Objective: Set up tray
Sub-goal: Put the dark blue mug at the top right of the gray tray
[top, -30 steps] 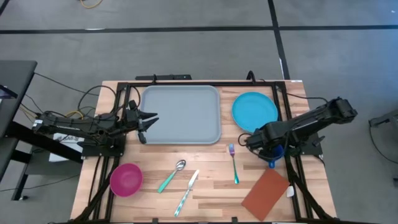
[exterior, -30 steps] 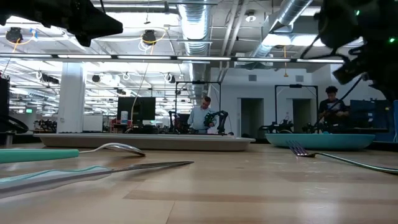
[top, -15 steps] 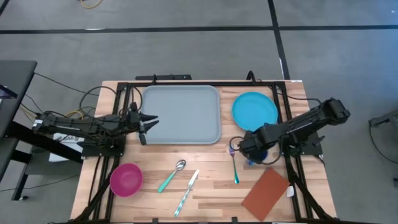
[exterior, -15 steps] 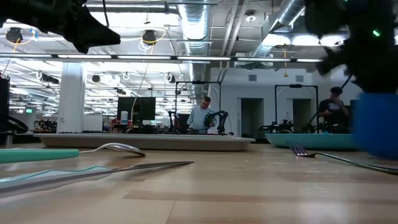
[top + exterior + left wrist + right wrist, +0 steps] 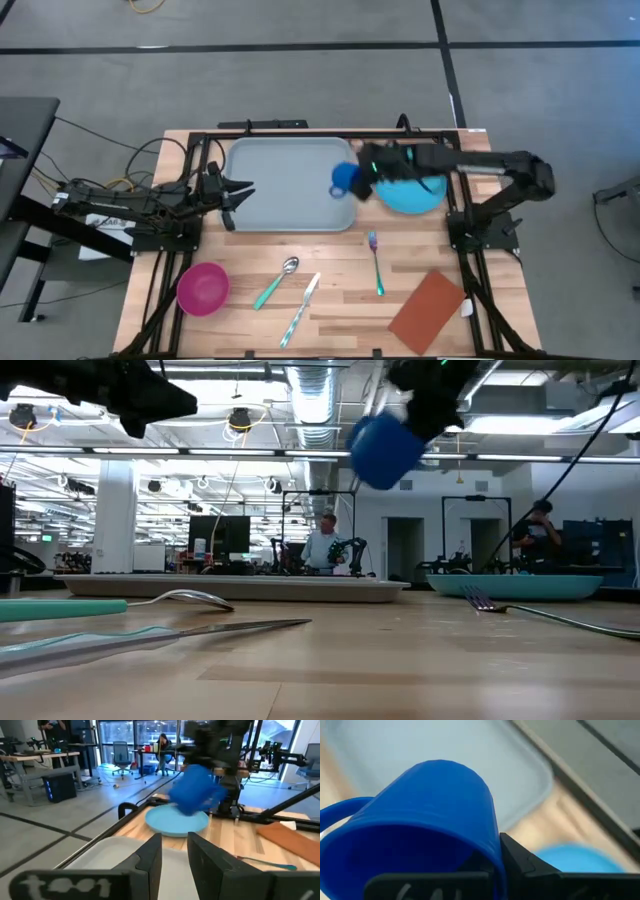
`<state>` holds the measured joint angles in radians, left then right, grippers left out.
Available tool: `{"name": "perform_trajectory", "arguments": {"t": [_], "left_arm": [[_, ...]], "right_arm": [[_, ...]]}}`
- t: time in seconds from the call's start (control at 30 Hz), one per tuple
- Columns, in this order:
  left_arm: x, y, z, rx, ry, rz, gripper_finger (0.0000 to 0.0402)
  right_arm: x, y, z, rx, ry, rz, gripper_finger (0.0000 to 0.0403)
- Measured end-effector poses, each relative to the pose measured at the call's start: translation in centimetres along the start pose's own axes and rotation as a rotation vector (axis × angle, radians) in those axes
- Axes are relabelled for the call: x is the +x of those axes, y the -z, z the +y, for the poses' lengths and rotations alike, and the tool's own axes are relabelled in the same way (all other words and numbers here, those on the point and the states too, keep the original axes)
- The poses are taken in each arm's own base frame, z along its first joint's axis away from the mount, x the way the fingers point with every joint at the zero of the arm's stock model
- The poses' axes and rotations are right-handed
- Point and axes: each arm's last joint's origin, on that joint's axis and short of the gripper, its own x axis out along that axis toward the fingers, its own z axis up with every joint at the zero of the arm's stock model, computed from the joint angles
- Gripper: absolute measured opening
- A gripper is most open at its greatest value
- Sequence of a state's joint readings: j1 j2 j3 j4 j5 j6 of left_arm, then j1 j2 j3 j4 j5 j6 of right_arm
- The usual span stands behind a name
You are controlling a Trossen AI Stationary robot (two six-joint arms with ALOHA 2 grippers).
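With your right gripper pinching the blue mug by its rim above the right edge of the empty grey-blue tray at the table's back centre, level the mug before lowering; your left gripper waits, fingers slightly parted, at the tray's left rim.

Right arm stretched out level from its base at the table's right side toward the middle, forearm horizontal, wrist raised well above the table. Right gripper at the arm's far end, fingers clamped on the rim of a blue mug, carried in the air and tipped on its side. Left arm held well above the table's left edge, reaching inward. Left gripper held well above the surface, its two dark fingers parted with a narrow gap between them, nothing held.
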<state>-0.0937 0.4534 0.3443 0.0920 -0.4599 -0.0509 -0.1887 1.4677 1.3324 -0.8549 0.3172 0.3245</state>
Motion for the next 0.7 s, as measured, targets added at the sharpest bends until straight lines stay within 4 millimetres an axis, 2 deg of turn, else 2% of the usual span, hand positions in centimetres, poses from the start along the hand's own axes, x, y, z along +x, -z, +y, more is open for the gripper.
{"name": "perform_trajectory", "arguments": {"t": [0.17,0.3,0.5,0.7], "left_arm": [[0.0,-0.1,0.0,-0.021,0.004,-0.013,0.0082],[0.0,-0.2,0.0,-0.026,0.001,-0.024,0.0082],[0.0,-0.3,0.0,-0.03,0.001,-0.03,0.0082],[0.0,-0.3,0.0,-0.029,0.001,-0.027,0.0082]], "right_arm": [[4.4,-2.7,-5.4,0.077,0.048,0.104,0.0003],[8.8,-4.1,-7.6,0.109,-0.023,0.217,0.0003],[13.0,-6.8,-8.7,0.007,-0.005,0.382,0.0003],[17.2,-8.4,-8.3,-0.099,0.008,0.529,0.0004]]}}
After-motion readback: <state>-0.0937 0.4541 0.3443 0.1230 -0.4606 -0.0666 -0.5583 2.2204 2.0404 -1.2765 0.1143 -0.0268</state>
